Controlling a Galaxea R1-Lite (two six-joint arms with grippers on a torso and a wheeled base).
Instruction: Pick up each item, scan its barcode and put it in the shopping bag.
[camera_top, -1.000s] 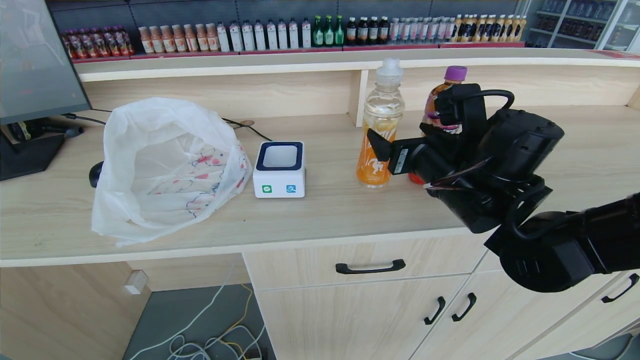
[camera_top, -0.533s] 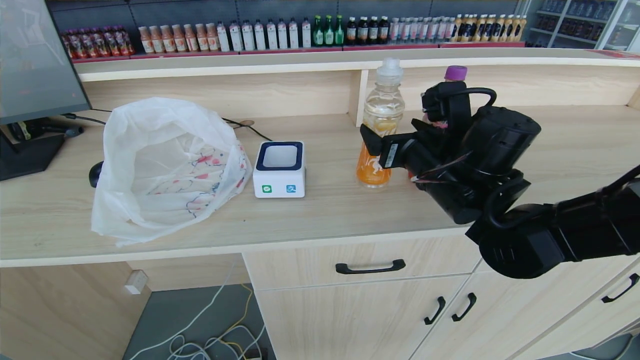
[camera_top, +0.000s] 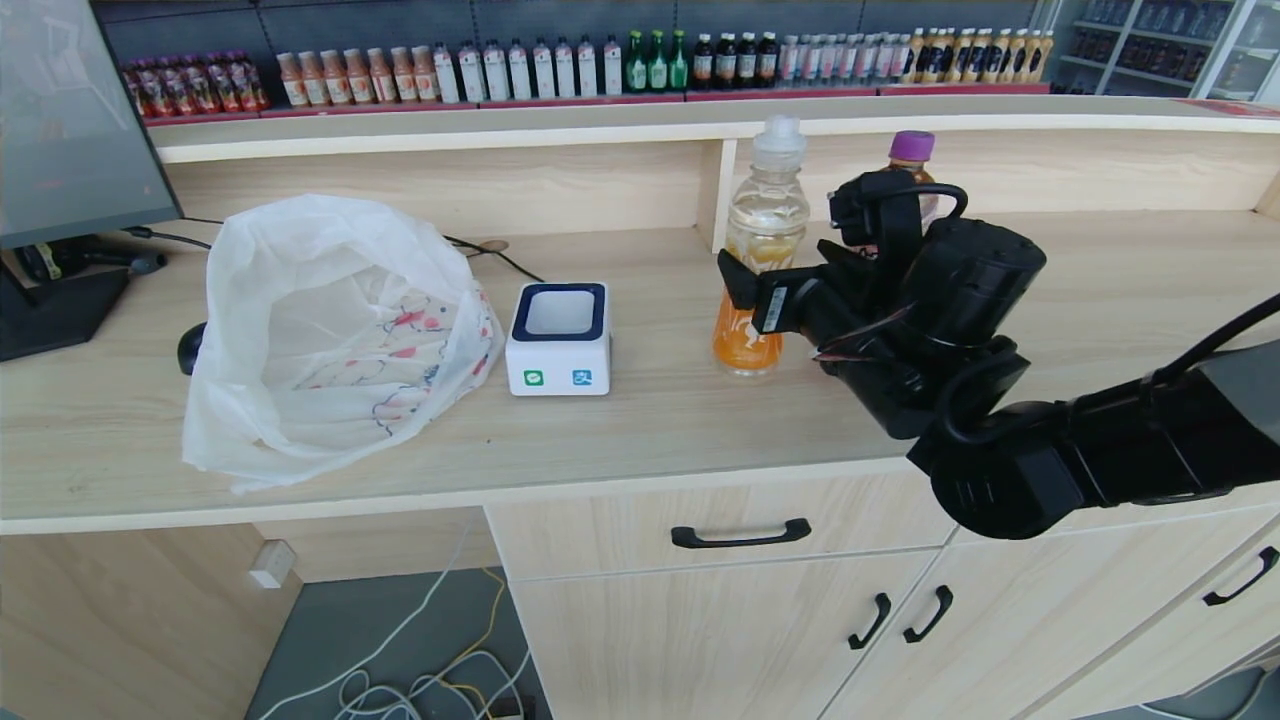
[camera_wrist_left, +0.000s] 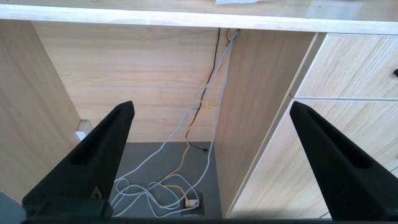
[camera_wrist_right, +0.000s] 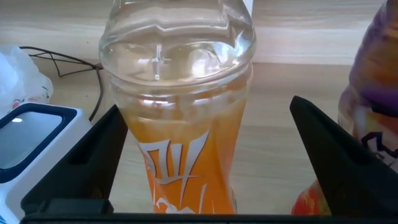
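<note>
Below the table edge, the left tool (camera_wrist_left: 211, 106) hangs with its jaws spread wide over loose cables (camera_wrist_left: 163, 187) on the floor. On the wooden table (camera_top: 650, 430), at the left of the head view, the white shopping bag (camera_top: 330, 330) sits slumped with its mouth open toward the camera. Just right of it, at centre, stands the white barcode scanner (camera_top: 558, 338), its dark-framed window facing up. Right of centre, the orange drink bottle (camera_top: 762, 250) stands upright on the table, clear cap on. The right tool (camera_wrist_right: 204, 109) is level with its lower half, jaws wide, one on either side of the bottle and not closed on it. Behind the arm, further right, a purple-capped bottle (camera_top: 910, 150) stands upright, largely hidden. A shelf of bottled drinks (camera_top: 600, 65) lines the top of the frame
</note>
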